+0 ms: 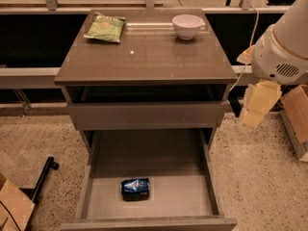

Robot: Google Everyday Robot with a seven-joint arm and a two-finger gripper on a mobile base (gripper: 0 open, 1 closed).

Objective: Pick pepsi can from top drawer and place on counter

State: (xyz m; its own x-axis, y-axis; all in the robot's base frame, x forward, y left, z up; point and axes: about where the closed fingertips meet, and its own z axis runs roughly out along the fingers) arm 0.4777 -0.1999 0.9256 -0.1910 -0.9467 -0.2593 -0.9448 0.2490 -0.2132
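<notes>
The pepsi can (135, 188), blue with white marks, lies on its side on the floor of the pulled-out drawer (150, 158), near its front and left of middle. The counter (144, 57) is the grey-brown top slab of the cabinet. My gripper (259, 104), pale yellow, hangs from the white arm (286, 42) at the right of the cabinet. It is level with the closed drawer front, well above and to the right of the can, and it holds nothing that I can see.
A green snack bag (106, 28) lies at the counter's back left and a white bowl (187, 26) at its back right. A closed drawer front (147, 115) sits above the open drawer. A cardboard box (296, 119) stands at the right and a black bar (41, 179) lies on the speckled floor at the left.
</notes>
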